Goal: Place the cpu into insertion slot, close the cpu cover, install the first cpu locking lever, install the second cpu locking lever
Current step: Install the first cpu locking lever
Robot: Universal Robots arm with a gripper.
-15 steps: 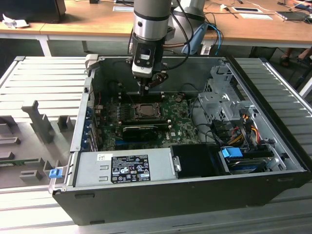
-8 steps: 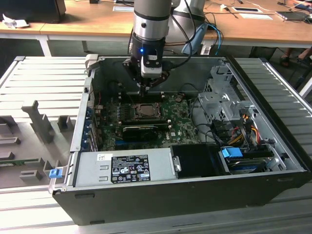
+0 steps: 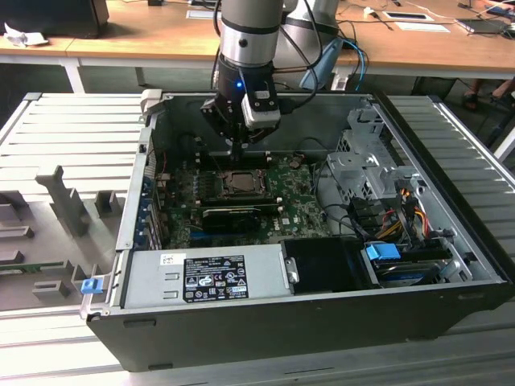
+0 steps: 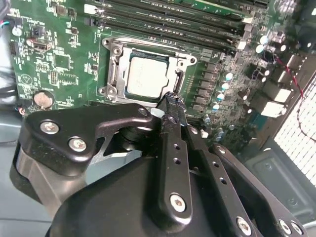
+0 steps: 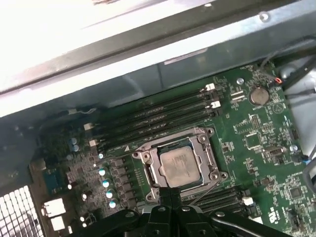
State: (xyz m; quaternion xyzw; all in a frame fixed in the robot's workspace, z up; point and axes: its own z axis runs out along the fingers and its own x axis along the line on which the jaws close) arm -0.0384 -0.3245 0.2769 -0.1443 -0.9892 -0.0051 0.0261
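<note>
Quick update from inside the computer case (image 3: 322,322). The cpu (image 4: 147,76) sits flat in the insertion slot (image 3: 241,183), about mid-motherboard (image 5: 256,143). It's right beside the memory slots (image 5: 158,116), which run along both sides of it. The cpu cover (image 4: 114,69) looks folded down over it, with the silver frame all round and the chip's face showing through the cut-out.

My jaws are pinched together with nothing between them that I can see. The fingertips (image 4: 170,101) hang at the socket edge beside a bank of memory slots, near a corner of the frame. I honestly can't tell whether they're touching metal or just hovering.

So I reckon I'm on the lever part. A thin wire arm (image 5: 206,190) runs along that same edge and I take it for a locking lever, though I can't make out whether it's hooked.

How I'd go about it:
- Keep the jaws closed and use them as a single pusher.
- Land on the wire itself, not on the cover or the chip face.
- Press down first, then sideways under its catch, slowly, because a wire arm under spring load likes to skate off a narrow tip.
- Keep clear of the row of capacitors (image 5: 104,182) by the socket.
- Check the cover lies flat, since a lever forced over a crooked frame loads the chip unevenly.
</note>
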